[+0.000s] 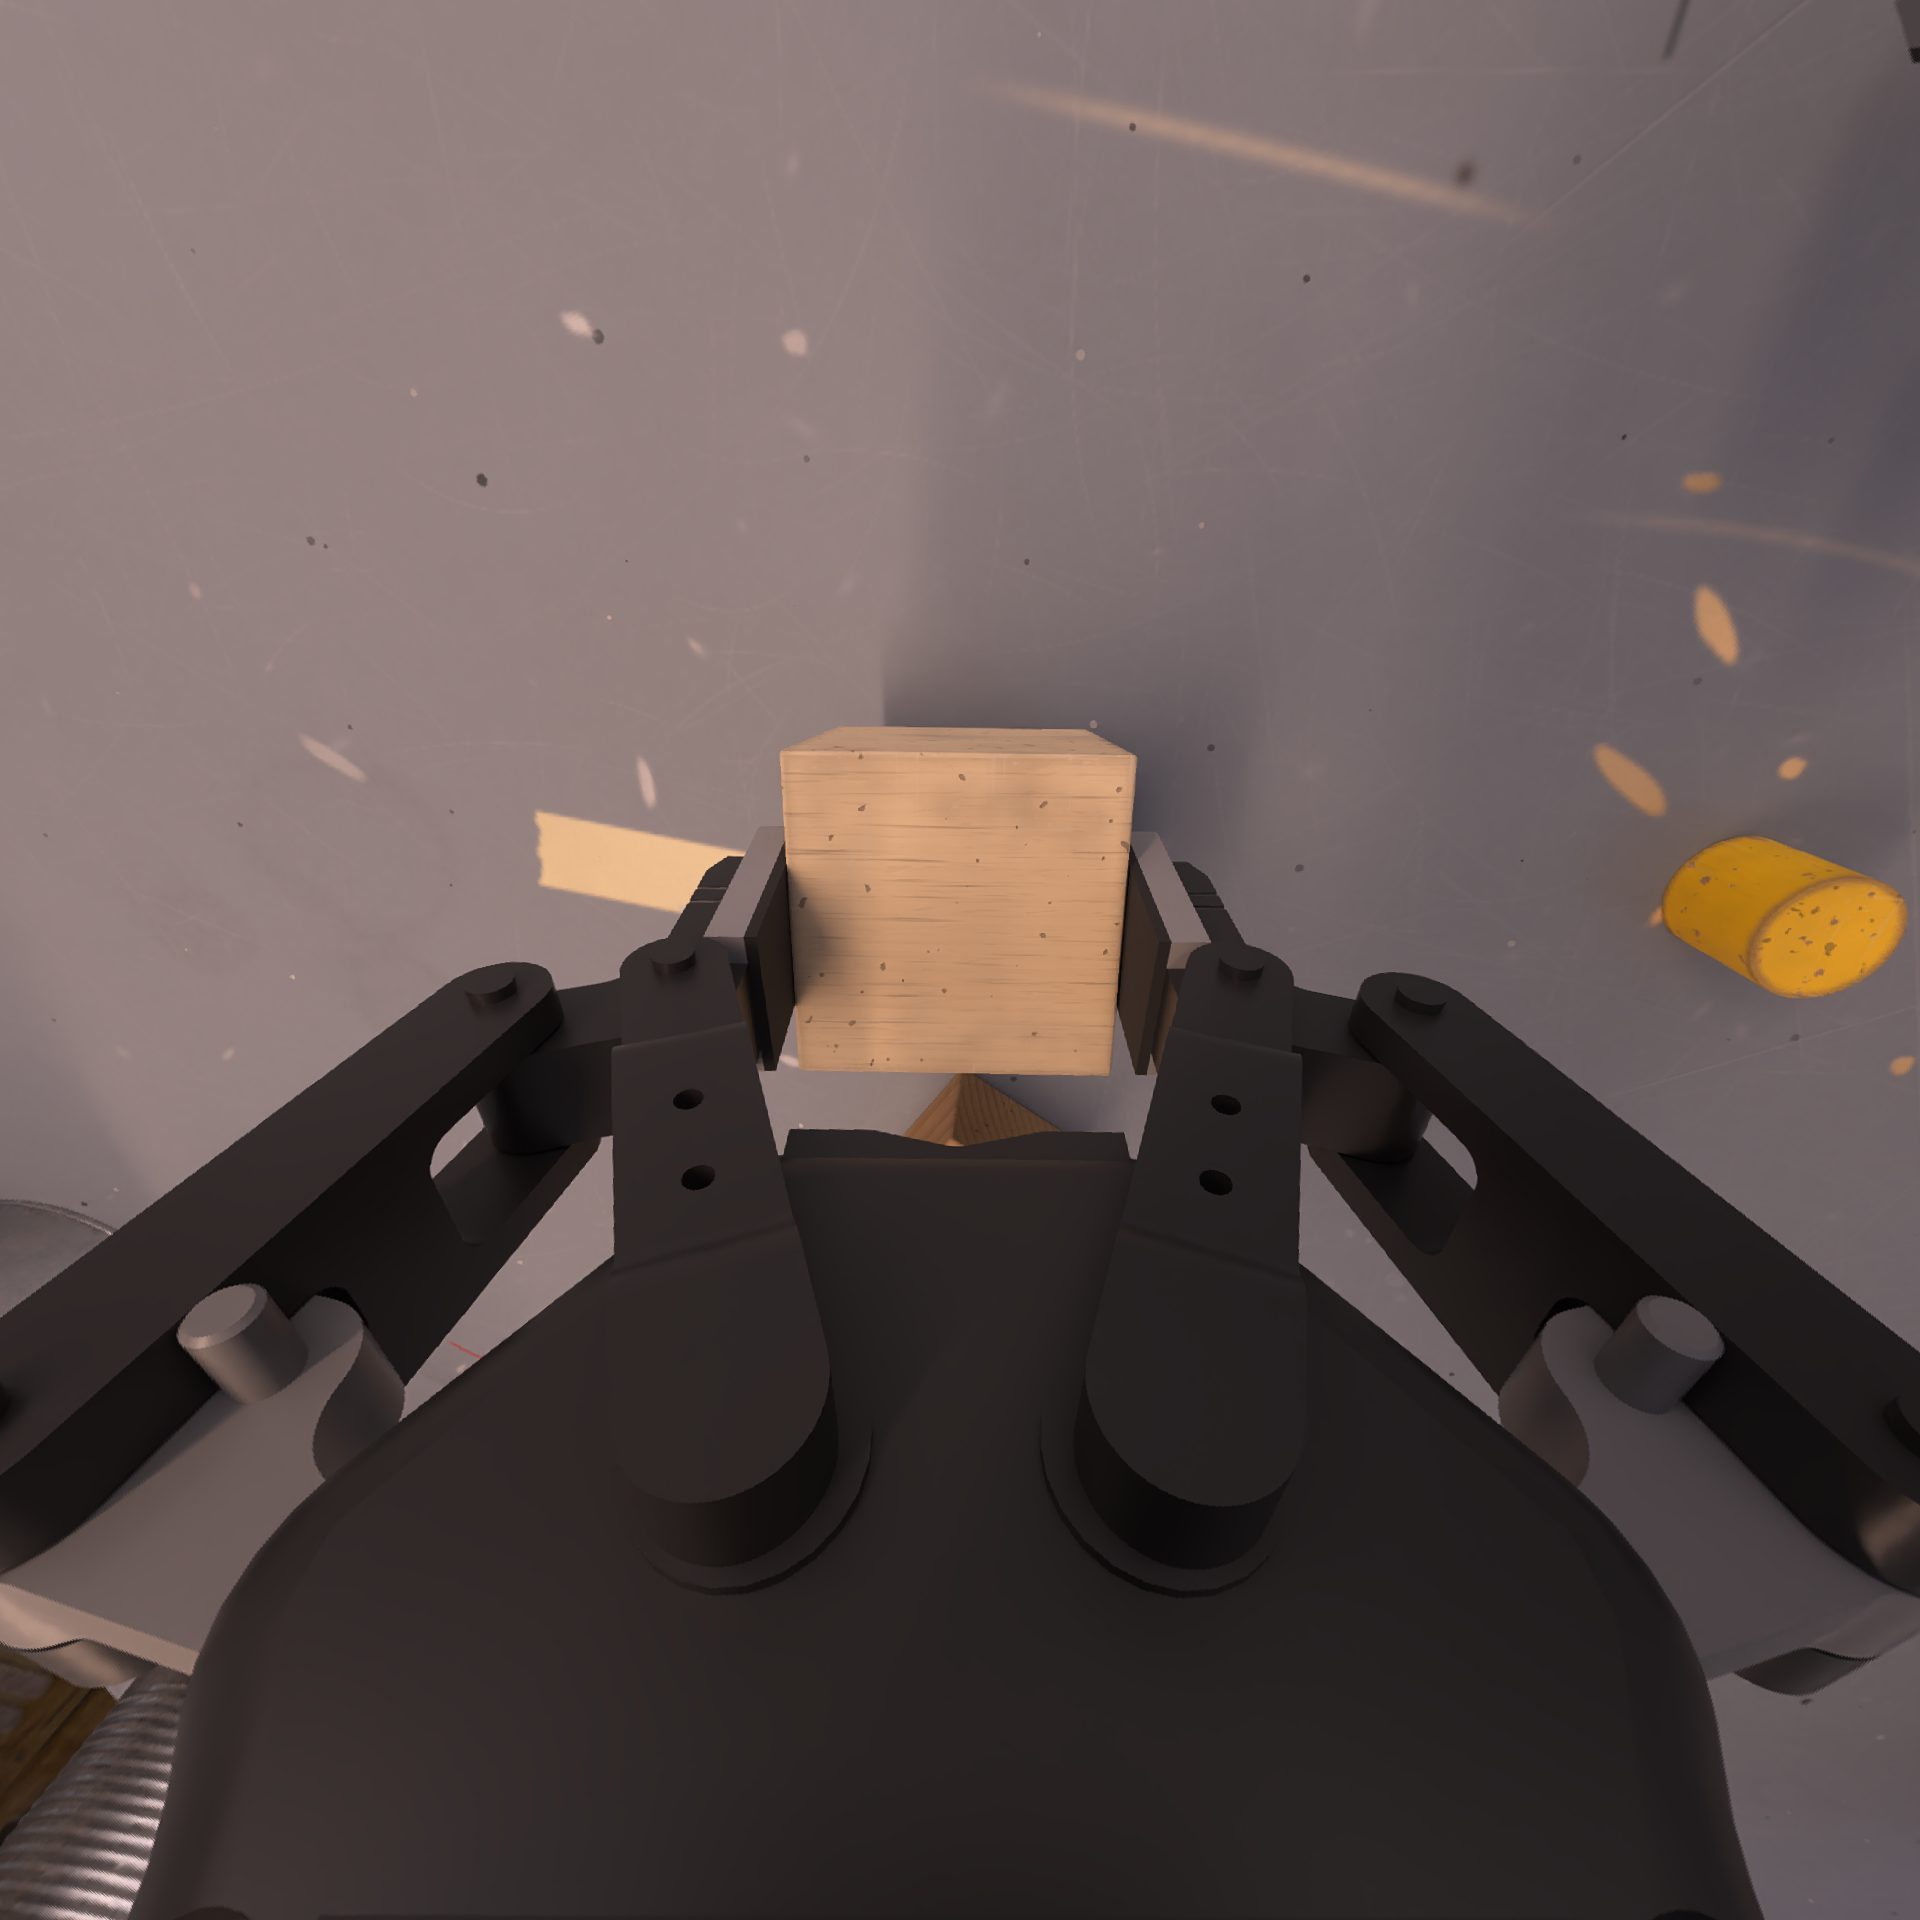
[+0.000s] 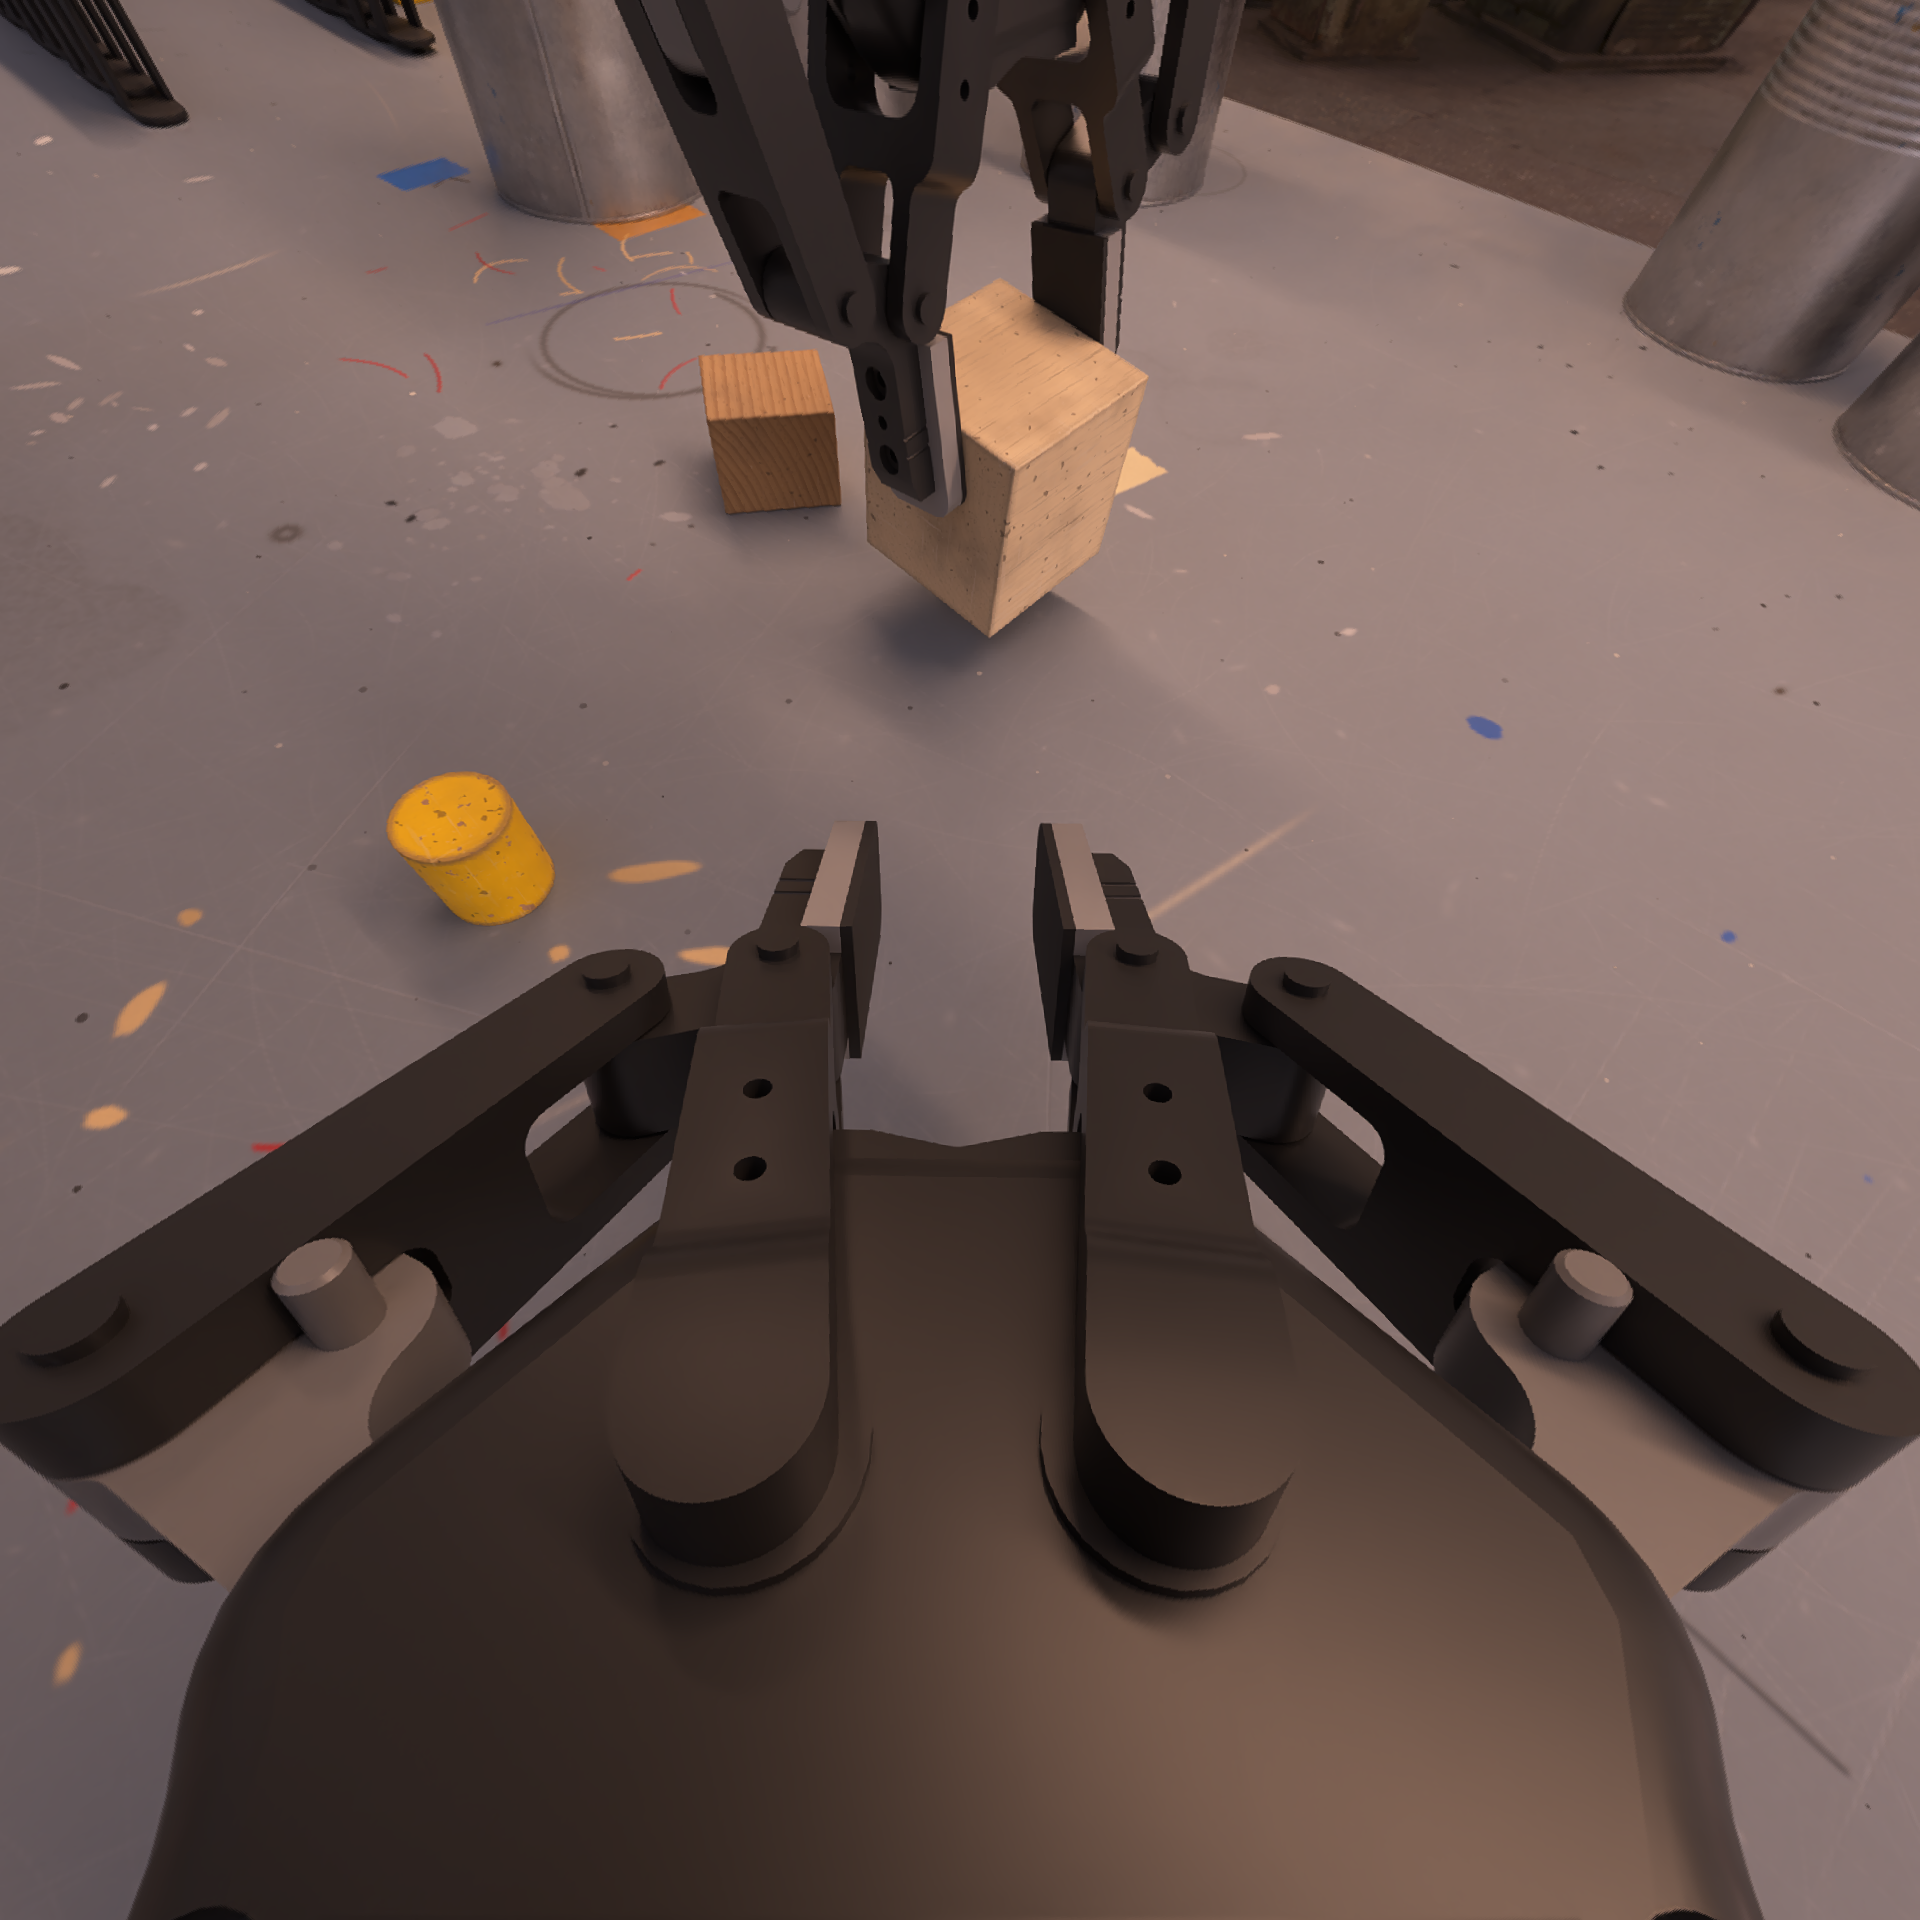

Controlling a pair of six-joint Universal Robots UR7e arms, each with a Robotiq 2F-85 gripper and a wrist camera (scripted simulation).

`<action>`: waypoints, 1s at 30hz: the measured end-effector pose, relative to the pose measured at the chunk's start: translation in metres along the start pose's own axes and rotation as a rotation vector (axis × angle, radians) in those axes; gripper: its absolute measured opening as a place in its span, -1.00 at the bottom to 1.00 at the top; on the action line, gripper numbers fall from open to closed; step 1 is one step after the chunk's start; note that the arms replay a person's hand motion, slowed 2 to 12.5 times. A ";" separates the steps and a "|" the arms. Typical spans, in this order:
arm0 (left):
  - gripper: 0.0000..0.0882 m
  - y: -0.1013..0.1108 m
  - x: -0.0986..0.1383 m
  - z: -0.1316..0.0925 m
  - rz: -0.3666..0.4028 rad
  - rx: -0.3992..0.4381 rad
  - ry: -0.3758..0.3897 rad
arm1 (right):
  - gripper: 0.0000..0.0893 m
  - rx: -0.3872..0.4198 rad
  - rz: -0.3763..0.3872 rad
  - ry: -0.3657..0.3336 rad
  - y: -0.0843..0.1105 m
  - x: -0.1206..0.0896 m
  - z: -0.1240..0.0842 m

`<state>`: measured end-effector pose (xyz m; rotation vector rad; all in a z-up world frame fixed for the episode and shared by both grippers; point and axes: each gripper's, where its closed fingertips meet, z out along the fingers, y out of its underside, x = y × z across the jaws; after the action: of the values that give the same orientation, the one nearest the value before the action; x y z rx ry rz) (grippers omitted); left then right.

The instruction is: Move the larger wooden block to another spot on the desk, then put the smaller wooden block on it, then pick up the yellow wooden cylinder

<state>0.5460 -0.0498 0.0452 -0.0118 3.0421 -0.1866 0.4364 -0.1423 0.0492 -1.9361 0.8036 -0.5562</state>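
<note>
My left gripper [image 1: 954, 914] is shut on the larger pale wooden block [image 1: 951, 914], with a pad on each side. In the right wrist view the same block [image 2: 1039, 488] hangs tilted a little above the desk in that gripper [image 2: 1013, 416]. The smaller brown wooden block [image 2: 771, 428] stands on the desk just beside it; only a corner of it [image 1: 971, 1112] shows under the held block in the left wrist view. The yellow wooden cylinder [image 1: 1782, 914] [image 2: 473, 847] lies apart on the desk. My right gripper [image 2: 956, 914] is open and empty above the desk, right of the cylinder.
Metal cans stand at the far side of the grey desk [image 2: 1455, 623]: one behind the left arm [image 2: 566, 104], and others at the far right [image 2: 1797, 208]. A dark rack [image 2: 94, 62] sits at the far left corner. A strip of tan tape [image 1: 613, 862] lies on the desk.
</note>
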 end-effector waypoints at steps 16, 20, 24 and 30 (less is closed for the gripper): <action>0.14 -0.002 0.001 0.006 0.010 0.002 -0.005 | -0.39 0.004 0.000 0.002 0.000 0.000 -0.001; 0.14 -0.002 0.001 0.007 0.011 0.000 -0.007 | -0.39 0.004 0.000 0.002 0.000 0.000 -0.001; 0.14 -0.002 0.001 0.009 0.009 -0.002 -0.009 | -0.39 0.005 0.000 0.001 0.000 0.000 -0.001; 0.14 -0.001 0.001 0.010 0.001 -0.008 -0.006 | -0.39 0.003 0.000 0.001 0.000 0.000 0.000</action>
<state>0.5460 -0.0524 0.0350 -0.0116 3.0363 -0.1742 0.4363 -0.1426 0.0497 -1.9327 0.8032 -0.5579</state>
